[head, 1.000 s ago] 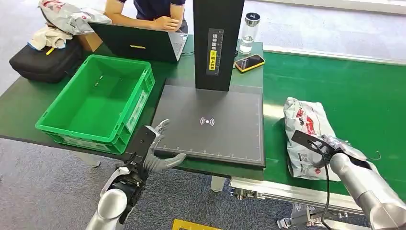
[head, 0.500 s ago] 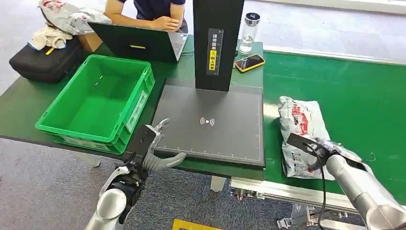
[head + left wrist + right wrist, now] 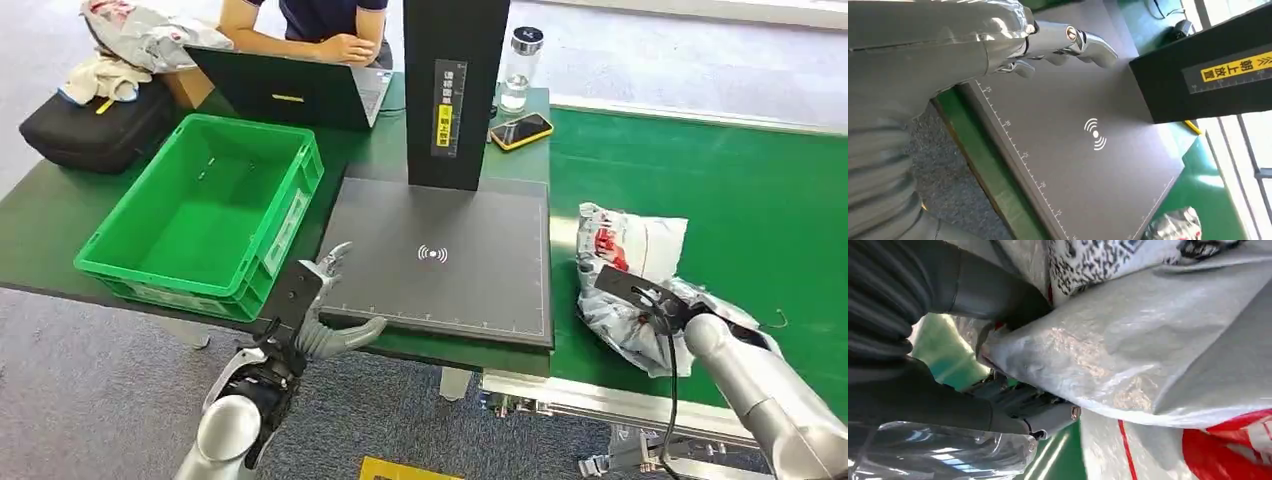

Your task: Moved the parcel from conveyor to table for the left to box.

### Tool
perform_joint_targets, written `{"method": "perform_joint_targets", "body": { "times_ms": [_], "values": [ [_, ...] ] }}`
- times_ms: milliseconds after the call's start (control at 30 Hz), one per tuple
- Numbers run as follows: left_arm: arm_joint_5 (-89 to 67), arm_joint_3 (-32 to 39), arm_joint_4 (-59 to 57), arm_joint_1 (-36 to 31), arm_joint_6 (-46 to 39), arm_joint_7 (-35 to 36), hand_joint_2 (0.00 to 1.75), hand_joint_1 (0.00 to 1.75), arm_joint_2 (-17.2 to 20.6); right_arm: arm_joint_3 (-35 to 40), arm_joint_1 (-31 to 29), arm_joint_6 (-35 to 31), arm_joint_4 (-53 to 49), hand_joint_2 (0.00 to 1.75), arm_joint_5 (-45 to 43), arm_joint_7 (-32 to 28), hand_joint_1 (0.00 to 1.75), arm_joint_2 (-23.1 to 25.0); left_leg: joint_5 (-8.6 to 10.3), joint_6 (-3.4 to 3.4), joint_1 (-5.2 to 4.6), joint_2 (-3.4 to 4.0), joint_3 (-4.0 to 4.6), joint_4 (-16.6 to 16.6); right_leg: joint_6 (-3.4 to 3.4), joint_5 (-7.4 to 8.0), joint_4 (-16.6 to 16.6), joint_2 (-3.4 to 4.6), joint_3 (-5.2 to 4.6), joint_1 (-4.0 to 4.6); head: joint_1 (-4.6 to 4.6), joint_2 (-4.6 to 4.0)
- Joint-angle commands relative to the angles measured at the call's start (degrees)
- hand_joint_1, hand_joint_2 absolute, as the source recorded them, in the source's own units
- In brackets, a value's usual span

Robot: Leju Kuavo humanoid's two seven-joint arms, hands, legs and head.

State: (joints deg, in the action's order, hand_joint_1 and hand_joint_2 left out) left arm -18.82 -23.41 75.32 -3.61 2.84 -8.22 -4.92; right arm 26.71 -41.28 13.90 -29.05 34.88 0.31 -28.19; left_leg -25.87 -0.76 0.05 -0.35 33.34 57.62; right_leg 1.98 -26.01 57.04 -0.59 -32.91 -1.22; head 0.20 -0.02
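One parcel (image 3: 625, 260), a crinkled white and silver bag with red print, is bunched up in the right hand (image 3: 668, 311), which grips its near end; the right wrist view shows the dark fingers (image 3: 1013, 402) closed into the plastic. A second ago the bag lay flat and long on the green conveyor (image 3: 760, 190) ahead of that hand. Now it is gathered, its far end raised, and it has drawn toward the dark scanner pad (image 3: 440, 250) that lies to the hand's left. That suggests the grasp has taken and the carry to the tabletop (image 3: 60, 210) is starting, though the bag is not yet off the belt.

The left hand (image 3: 325, 315) hangs at the pad's near edge, fingers apart, holding nothing, unchanged. Just beyond it to its left sits the green crate (image 3: 100, 250), with no parcel inside; a couple of small specks on its floor are too small to name.
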Motion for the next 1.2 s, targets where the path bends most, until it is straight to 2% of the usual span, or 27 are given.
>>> {"method": "perform_joint_targets", "body": {
  "times_ms": [33,133,267,433,467,500,600,667,733,900,1100,1200],
  "values": [
    [0.0,0.7,0.5,0.2,-0.6,-0.5,1.75,0.00,1.6,1.8,-2.4,0.9,-0.6,1.75,-1.0,-1.6,1.75,3.0,-0.06,0.10,0.03,0.31,-0.23,-0.1,-0.16,0.03,-0.1,0.33,0.11,0.04,-0.02,0.00],
    [0.0,0.7,0.6,0.4,-0.7,-0.6,1.75,0.00,1.6,2.1,-3.6,1.5,-0.4,1.75,-0.8,-1.2,1.75,3.3,-0.04,0.05,-0.01,0.26,-0.10,0.0,-0.09,0.02,0.0,0.27,0.00,-0.01,0.00,0.00],
    [0.3,1.0,1.2,1.1,-1.3,-0.8,1.75,0.00,1.6,2.2,-4.9,-1.6,0.6,1.75,-1.4,-2.0,1.75,4.4,-0.04,0.05,0.00,0.26,-0.06,0.0,-0.09,0.04,0.0,0.27,-0.02,0.01,0.00,-0.02],
    [0.1,1.8,3.1,3.1,-2.4,-1.1,1.75,0.00,1.5,-5.6,-2.1,-20.2,-6.2,1.75,-4.5,-5.3,1.75,7.5,-0.09,0.11,0.02,0.53,-0.19,-0.1,-0.18,0.06,0.0,0.54,0.03,0.03,0.00,-0.02],
    [0.1,1.8,3.1,3.1,-2.4,-1.1,1.75,0.00,1.5,-5.6,-2.1,-20.2,-6.2,1.75,-4.5,-5.3,1.75,7.5,-0.09,0.10,0.02,0.48,-0.16,-0.1,-0.17,0.05,0.0,0.49,0.02,0.03,0.00,0.00],
    [0.1,1.6,2.0,2.4,-2.6,-1.6,1.75,0.00,1.5,-8.1,-0.9,-23.3,-8.9,1.75,-5.7,-6.2,1.75,7.6,-0.06,0.08,0.02,0.33,-0.07,-0.1,-0.12,0.04,0.0,0.34,-0.02,0.03,0.00,0.00],
    [0.6,1.3,-0.6,0.4,-2.5,-2.6,1.75,0.00,1.3,-12.1,0.2,-27.1,-12.0,1.75,-8.1,-8.1,1.75,7.5,-0.04,0.10,0.03,0.23,-0.13,-0.1,-0.16,0.01,0.0,0.24,0.03,0.04,-0.02,0.00],
    [0.7,1.2,-1.4,-0.5,-2.5,-2.7,1.75,0.00,1.2,-12.8,0.2,-28.0,-12.8,1.75,-8.1,-8.5,1.75,7.2,-0.01,0.08,0.02,0.16,-0.06,-0.1,-0.13,0.02,0.0,0.16,-0.01,0.02,0.00,0.00],
    [1.0,0.8,-3.3,-1.7,-2.3,-3.6,1.75,0.00,1.0,-17.0,2.7,-32.2,-17.6,1.75,-10.7,-10.8,1.75,7.6,-0.02,0.07,0.00,0.16,-0.08,-0.1,-0.12,0.02,0.0,0.16,0.00,0.00,0.00,0.00],
    [1.3,0.0,-4.9,-2.8,-2.2,-4.1,1.75,0.00,0.8,-21.8,6.8,-34.5,-26.0,1.75,-13.9,-12.5,1.75,7.1,0.00,0.05,-0.01,0.03,-0.02,-0.1,-0.09,0.00,0.0,0.03,-0.01,-0.01,-0.02,0.00],
    [1.3,0.0,-4.7,-2.6,-2.2,-4.2,1.75,0.00,0.9,-22.0,6.7,-34.4,-25.8,1.75,-14.0,-12.5,1.75,7.4,-0.02,0.07,0.00,0.11,-0.07,-0.1,-0.12,0.01,-0.1,0.11,0.01,0.00,0.00,0.00],
    [1.6,-0.9,-5.6,-3.4,-2.1,-4.4,1.75,0.00,0.9,-26.1,8.7,-37.0,-31.6,1.75,-18.8,-16.4,1.75,7.3,0.00,0.07,-0.01,0.06,0.02,-0.1,-0.11,0.00,0.0,0.06,-0.07,0.00,0.00,0.00]
  ]
}}
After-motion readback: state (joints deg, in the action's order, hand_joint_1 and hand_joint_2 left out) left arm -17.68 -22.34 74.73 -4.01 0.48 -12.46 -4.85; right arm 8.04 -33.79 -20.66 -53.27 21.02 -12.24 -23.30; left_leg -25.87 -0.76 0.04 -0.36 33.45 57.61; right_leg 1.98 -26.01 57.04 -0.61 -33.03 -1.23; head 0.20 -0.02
